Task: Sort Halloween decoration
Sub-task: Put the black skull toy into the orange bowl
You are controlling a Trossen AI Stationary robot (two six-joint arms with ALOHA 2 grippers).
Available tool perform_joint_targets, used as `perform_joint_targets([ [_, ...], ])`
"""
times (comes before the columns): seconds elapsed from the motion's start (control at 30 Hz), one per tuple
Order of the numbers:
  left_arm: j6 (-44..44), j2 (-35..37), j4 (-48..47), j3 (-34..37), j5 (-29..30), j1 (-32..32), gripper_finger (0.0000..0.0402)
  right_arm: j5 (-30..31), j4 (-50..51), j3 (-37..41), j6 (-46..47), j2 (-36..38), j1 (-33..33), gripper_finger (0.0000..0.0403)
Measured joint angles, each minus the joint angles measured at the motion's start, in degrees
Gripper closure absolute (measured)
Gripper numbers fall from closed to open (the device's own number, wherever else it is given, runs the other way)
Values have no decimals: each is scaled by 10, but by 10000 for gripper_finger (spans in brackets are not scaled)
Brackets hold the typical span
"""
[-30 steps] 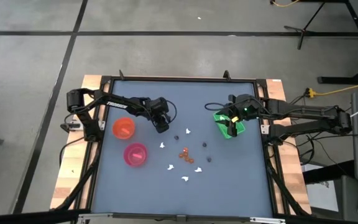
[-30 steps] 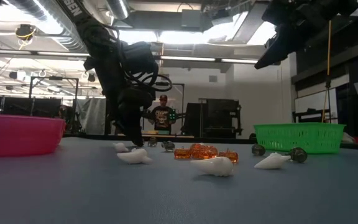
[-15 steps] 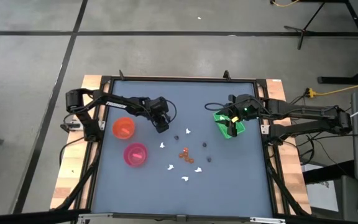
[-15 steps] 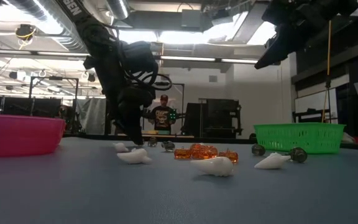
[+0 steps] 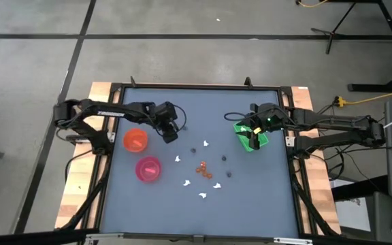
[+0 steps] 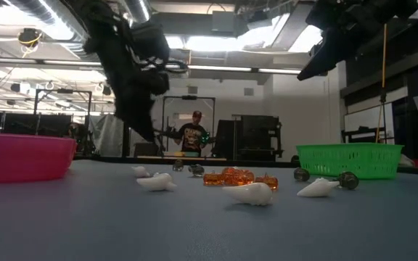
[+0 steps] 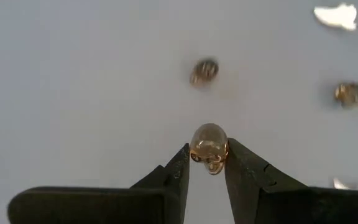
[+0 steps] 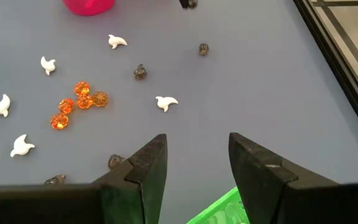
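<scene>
The Halloween decoration lies scattered mid-table (image 5: pixel 203 169): white ghost-like pieces (image 8: pixel 166 102), an orange cluster (image 8: pixel 79 102) and dark roundish pieces (image 8: pixel 140 72), all resting on the grey tabletop. My left gripper (image 5: pixel 171 134) hangs above the table between the orange bowl (image 5: pixel 135 140) and the scatter, shut on one brownish roundish piece (image 7: pixel 209 147). My right gripper (image 5: pixel 253 138) hovers open over the green tray (image 5: pixel 242 129), high above the table in the low view (image 6: pixel 307 72). My left gripper pinches the brownish roundish piece (image 7: pixel 209 144) between its two fingertips (image 7: pixel 180 163), one on each side of it. The piece sits at the fingers' free ends, lifted clear of the table.
A pink bowl (image 5: pixel 148 169) stands nearer than the orange one, on the table's left part. The green tray's wall (image 6: pixel 348 159) rises at the right. A raised black frame (image 5: pixel 203 86) rims the table. A person (image 6: pixel 195 134) stands far behind the table.
My left gripper has risen from the tabletop and moved toward the table's left and slightly far edge, nearer the orange bowl. It has carried one small brownish piece up clear of the table. The right arm has kept still.
</scene>
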State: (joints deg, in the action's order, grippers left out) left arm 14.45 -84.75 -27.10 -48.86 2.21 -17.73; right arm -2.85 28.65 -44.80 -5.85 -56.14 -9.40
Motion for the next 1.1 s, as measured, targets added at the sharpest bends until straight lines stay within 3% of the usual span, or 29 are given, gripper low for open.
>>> perform_joint_targets([
  [0.37,112,93,-232,0,0,45,337,0,0,0,0,0,0,231],
  [0.6,201,105,-357,0,0,80,337,0,-1,0,0,0,0,231],
  [0.77,226,105,-406,0,0,92,337,0,-1,0,0,0,0,231],
  [1.1,225,104,-410,0,6,92,337,0,-1,0,0,0,0,231],
])
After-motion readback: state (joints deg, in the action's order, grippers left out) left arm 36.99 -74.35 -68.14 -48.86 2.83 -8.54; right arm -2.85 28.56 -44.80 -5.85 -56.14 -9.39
